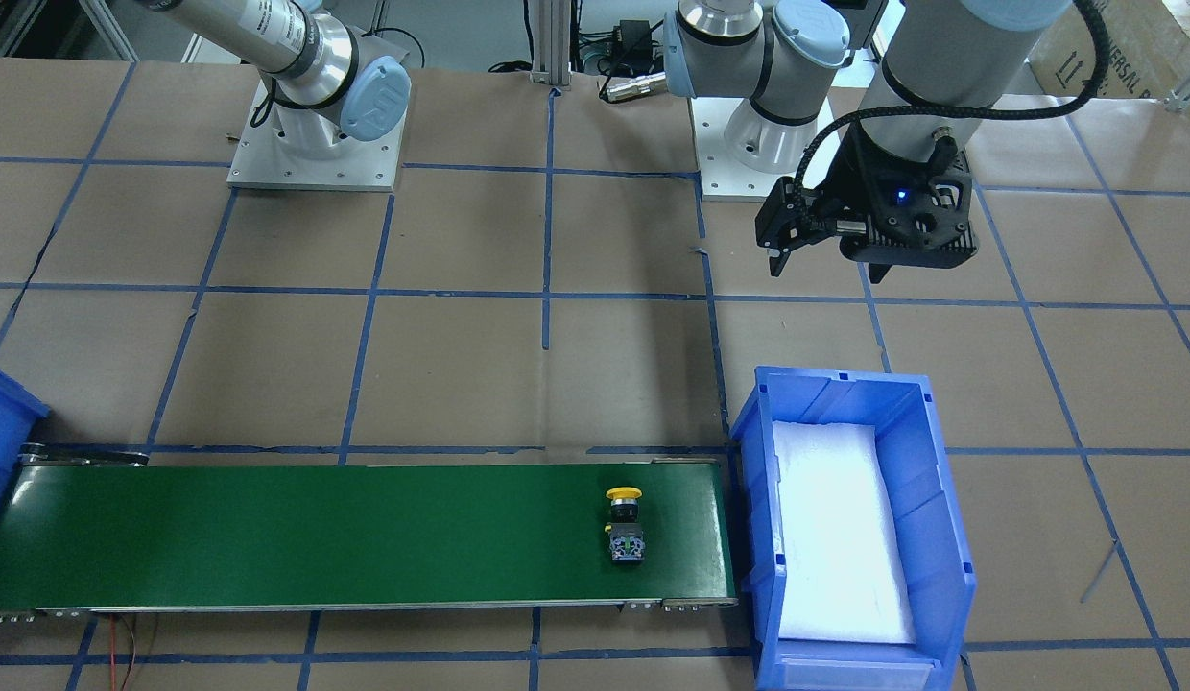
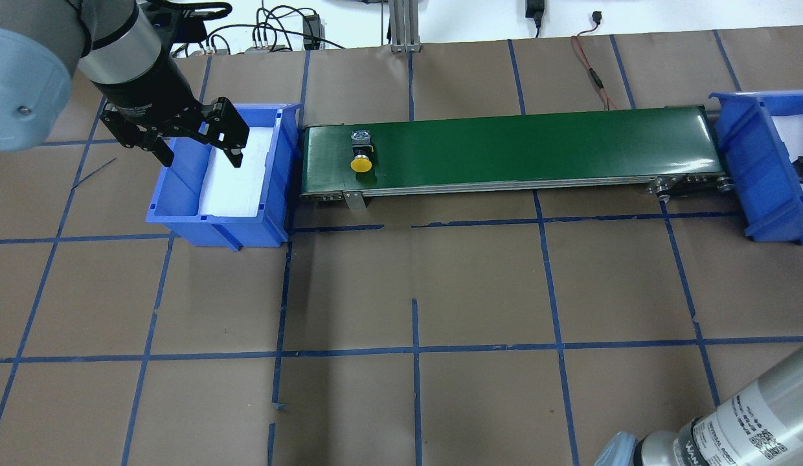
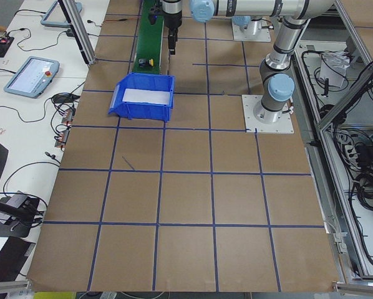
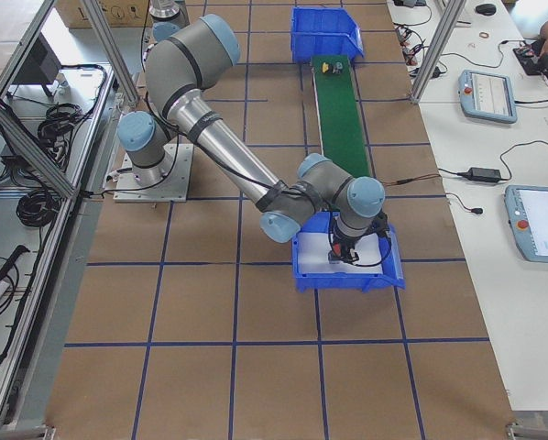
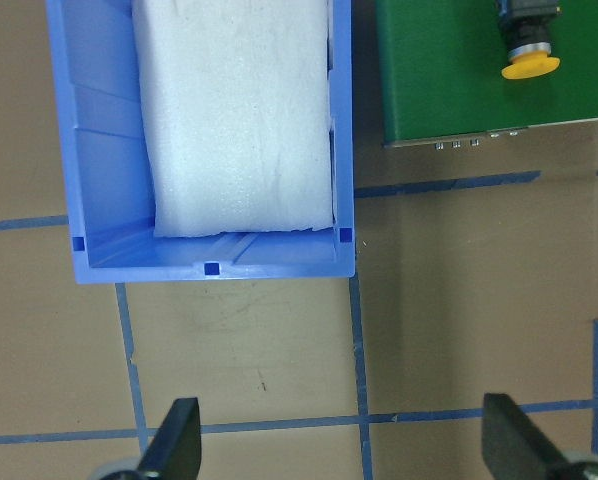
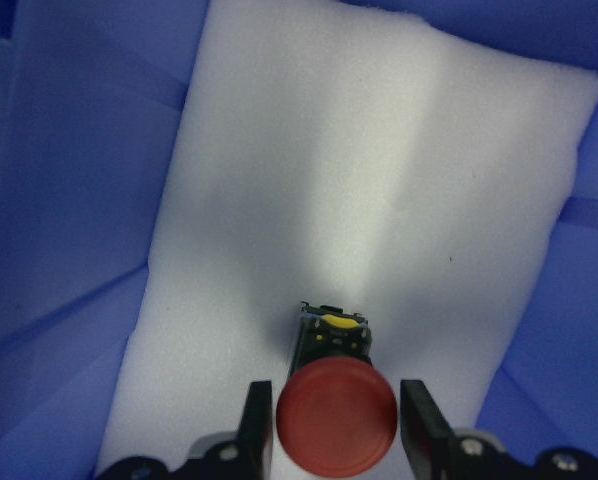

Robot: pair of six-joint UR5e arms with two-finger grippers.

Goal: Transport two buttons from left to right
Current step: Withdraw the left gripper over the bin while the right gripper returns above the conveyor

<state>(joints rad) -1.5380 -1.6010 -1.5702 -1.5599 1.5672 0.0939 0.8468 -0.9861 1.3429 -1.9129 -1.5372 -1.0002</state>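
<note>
You have the belt running between two blue bins; the left bin lies just ahead of the left gripper, whose jaws stand wide apart and empty; the yellow button lies on the belt, further ahead and off to one side; the right gripper sits inside the right bin, jaws opening around the red button cap, above white foam.

Robotics lab, teach pendants, conveyor belt
</note>
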